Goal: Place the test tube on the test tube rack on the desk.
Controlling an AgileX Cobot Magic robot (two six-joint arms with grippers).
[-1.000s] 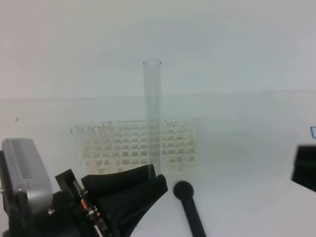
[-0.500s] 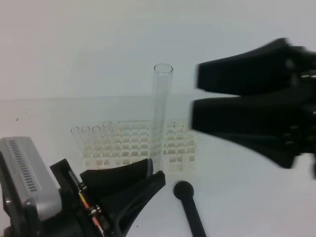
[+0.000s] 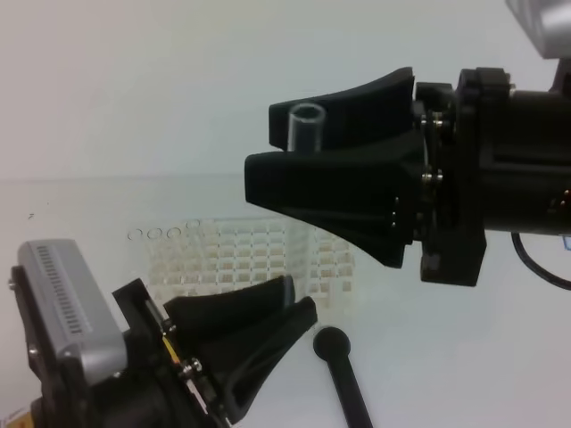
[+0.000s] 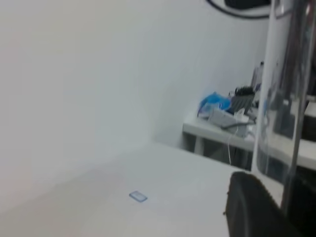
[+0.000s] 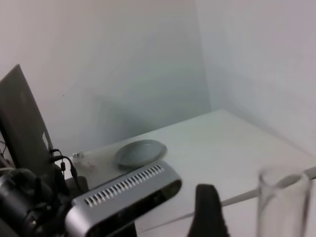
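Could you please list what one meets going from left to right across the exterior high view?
Left gripper → black rod → right gripper body at far right; the test tube and the test tube rack overlap these, so are left out.

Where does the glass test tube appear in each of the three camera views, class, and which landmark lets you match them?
Exterior high: the test tube has its rim showing, upper centre, between the right gripper's spread fingers, and its clear wall below them.
Left wrist: it is the clear upright column at the right edge.
Right wrist: its rim and upper wall sit at the lower right.
Shared landmark: the white desk, visible in every view.
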